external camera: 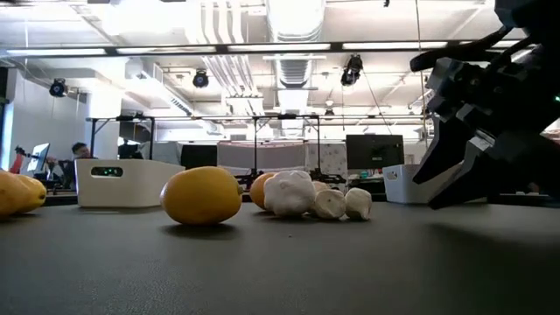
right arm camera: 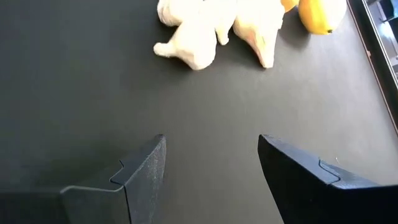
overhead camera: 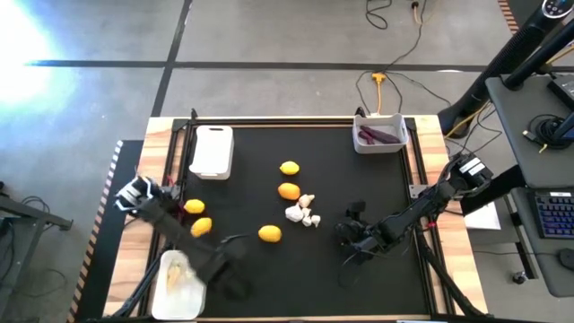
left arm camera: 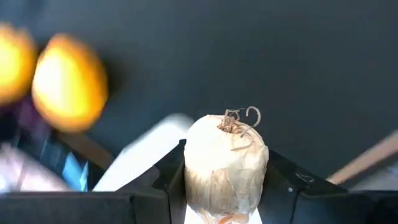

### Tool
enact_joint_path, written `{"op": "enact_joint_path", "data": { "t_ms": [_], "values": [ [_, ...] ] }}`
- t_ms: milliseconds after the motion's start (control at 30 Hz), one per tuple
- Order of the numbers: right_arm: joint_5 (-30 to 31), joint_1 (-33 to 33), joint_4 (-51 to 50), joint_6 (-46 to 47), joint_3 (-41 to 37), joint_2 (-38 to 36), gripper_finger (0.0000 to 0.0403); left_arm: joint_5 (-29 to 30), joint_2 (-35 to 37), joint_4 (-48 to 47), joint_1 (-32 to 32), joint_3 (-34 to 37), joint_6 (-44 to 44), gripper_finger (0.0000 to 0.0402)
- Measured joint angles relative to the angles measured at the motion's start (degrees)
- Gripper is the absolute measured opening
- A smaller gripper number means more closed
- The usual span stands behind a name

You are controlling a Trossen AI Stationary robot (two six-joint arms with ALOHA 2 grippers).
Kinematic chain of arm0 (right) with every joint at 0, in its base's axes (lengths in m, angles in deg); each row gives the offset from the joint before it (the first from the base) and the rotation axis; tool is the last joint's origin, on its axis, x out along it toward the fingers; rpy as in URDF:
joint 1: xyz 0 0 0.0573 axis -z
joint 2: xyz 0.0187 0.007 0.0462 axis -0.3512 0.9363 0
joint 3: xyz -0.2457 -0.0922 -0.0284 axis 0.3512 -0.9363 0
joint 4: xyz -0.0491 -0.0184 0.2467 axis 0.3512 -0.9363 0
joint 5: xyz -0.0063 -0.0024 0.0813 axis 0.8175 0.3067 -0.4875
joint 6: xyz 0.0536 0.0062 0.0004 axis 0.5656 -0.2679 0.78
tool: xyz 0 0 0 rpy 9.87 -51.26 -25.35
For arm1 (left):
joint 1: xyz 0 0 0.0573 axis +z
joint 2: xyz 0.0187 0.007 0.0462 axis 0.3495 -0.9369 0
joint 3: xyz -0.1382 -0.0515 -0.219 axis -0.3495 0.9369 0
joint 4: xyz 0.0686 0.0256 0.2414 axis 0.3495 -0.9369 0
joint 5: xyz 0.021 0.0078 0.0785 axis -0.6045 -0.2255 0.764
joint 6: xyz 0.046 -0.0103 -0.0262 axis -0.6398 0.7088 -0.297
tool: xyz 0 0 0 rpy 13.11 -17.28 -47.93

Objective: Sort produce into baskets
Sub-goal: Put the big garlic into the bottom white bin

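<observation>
White and papery, a garlic-like bulb (left arm camera: 226, 163) sits clamped between the two dark fingers of the left gripper (left arm camera: 225, 186), its dried root tuft pointing away from the wrist; seen from above, that gripper (overhead camera: 190, 266) hangs over the mat just right of the near-left basket (overhead camera: 178, 301), which seems to hold at least one pale piece already. More whitish lumpy pieces (overhead camera: 302, 212) lie clustered mid-table, touching one another, with five lemon-like fruits around them: two (overhead camera: 289, 178) just beyond the cluster, one (overhead camera: 269, 233) nearer the front, and two (overhead camera: 196, 216) beside the left arm. The right gripper (right arm camera: 211, 177) rests low over bare black mat near the white cluster, its fingers standing apart and holding nothing. At the far right corner a basket (overhead camera: 380, 142) contains slim purple pieces, and no purple ones show loose on the mat, so that kind looks finished. The far-left basket (overhead camera: 212, 164) appears to hold nothing, which suggests the lemons have not been started. By this reading the sort is perhaps a third done: the white pieces are under way, and all five lemons remain. What exactly lies in the near-left basket is hard to make out, since the left arm covers part of it and the contents wash out pale against the plastic. The low view catches only a dark mass of the right arm (external camera: 490, 105).
</observation>
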Motion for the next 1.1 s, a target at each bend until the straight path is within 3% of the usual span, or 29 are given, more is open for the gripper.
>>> {"op": "enact_joint_path", "data": {
  "t_ms": [133, 333, 633, 800, 967, 1033, 1100],
  "values": [
    [-0.02, 0.0, 2.95, -1.08, 0.0, 0.0, 0.0249, -4.83, 4.18, 0.93, -7.38, 9.44, 13.45, 0.0127],
    [0.0, 0.11, 5.42, -2.98, 0.0, 0.0, 0.0249, -5.26, 12.3, 8.61, -12.93, 20.96, 29.2, 0.0128],
    [0.02, 0.39, 7.92, -4.65, 0.0, 0.0, 0.0249, -2.72, 13.39, 17.37, -12.15, 31.64, 27.37, 0.0161],
    [0.03, 0.59, 7.9, -4.87, 0.0, 0.0, 0.0249, -5.77, 13.43, 18.98, -11.83, 30.36, 26.31, 0.02],
    [0.04, 0.87, 7.91, -4.9, 0.0, 0.0, 0.0249, -6.61, 13.48, 13.66, -10.93, 22.83, 25.04, 0.0229],
    [0.04, 0.87, 7.93, -4.9, 0.0, 0.0, 0.0249, -1.8, 13.48, 9.82, -10.14, 18.43, 24.96, 0.0232],
    [0.04, 0.89, 7.96, -4.9, 0.0, 0.0, 0.0249, 9.96, 13.48, 6.33, -9.32, 13.93, 24.0, 0.0231]
  ]
}}
